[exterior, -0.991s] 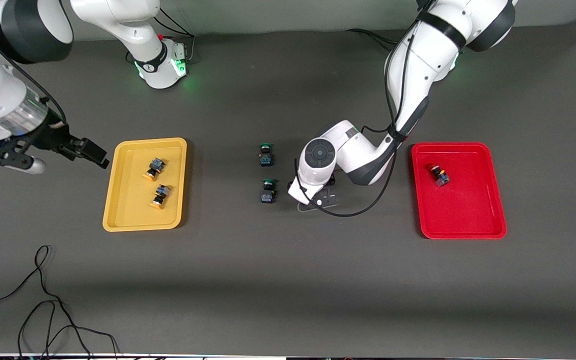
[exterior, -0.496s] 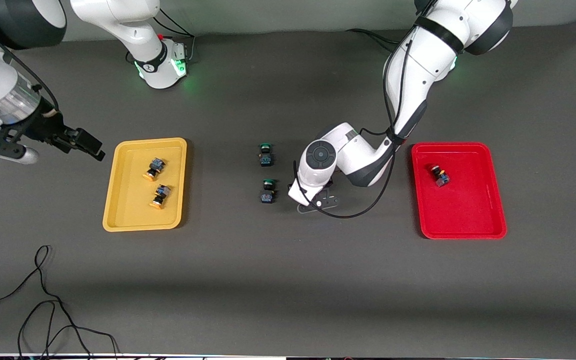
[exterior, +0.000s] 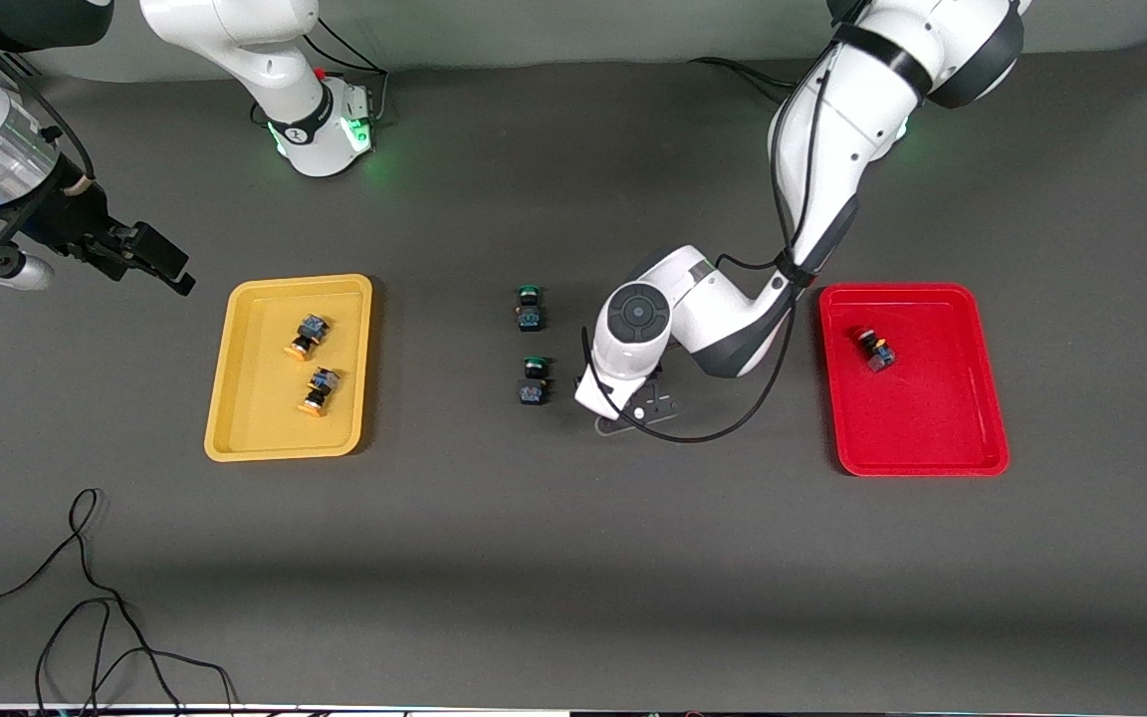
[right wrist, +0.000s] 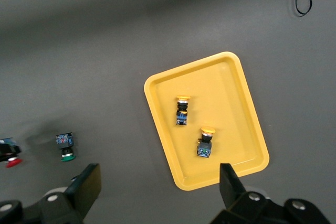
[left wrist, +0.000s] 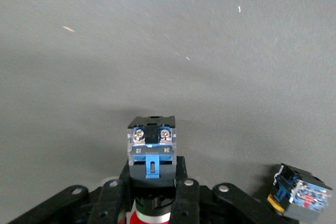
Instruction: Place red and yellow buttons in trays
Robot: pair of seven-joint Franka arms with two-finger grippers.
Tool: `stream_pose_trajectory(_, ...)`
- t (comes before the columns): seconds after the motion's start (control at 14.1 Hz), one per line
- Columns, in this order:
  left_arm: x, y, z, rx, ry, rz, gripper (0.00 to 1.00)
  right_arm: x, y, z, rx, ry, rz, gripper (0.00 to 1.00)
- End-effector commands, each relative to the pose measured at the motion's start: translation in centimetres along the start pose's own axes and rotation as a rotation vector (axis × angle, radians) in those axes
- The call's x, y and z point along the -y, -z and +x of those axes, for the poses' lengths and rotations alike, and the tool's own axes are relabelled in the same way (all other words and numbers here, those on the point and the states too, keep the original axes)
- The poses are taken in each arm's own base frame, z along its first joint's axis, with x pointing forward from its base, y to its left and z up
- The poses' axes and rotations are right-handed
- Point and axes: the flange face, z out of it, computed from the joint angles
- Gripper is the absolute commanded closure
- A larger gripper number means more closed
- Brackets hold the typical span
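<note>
Basically, left gripper is clamped on the last red button near the green button; thin grip could slip before the red tray. Right gripper waits wide open, empty, beside the yellow tray.

Glossy plastic trays on a matt table.

On the red button held in my left gripper, small digits sat under the screws, seemingly "13" and "14", shown inverted.
</note>
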Motion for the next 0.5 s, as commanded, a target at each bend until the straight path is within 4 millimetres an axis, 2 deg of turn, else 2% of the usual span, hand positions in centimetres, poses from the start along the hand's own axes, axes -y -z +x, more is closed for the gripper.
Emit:
stream_pose_trajectory(0.0,2.6,9.5,2.1,-0.021,0.006,0.082,1.00,-0.1,0.3,-0.3,0.007,0.013,-0.004,0.00)
stream_pose_trajectory(0.07,4.3,12.9,2.6,-0.007,-0.029,0.092,1.00,-0.1,0.2,-0.3,0.009,0.013,-0.005,0.00)
stream_pose_trajectory(0.28,12.7,23.8,5.0,0.043,-0.101,0.121,1.00,0.0,-0.1,0.0,0.009,0.012,-0.005,0.00)
stream_pose_trajectory(0.42,17.9,29.0,5.5,0.058,-0.155,0.152,1.00,0.0,0.1,-0.1,0.005,0.015,-0.002,0.00)
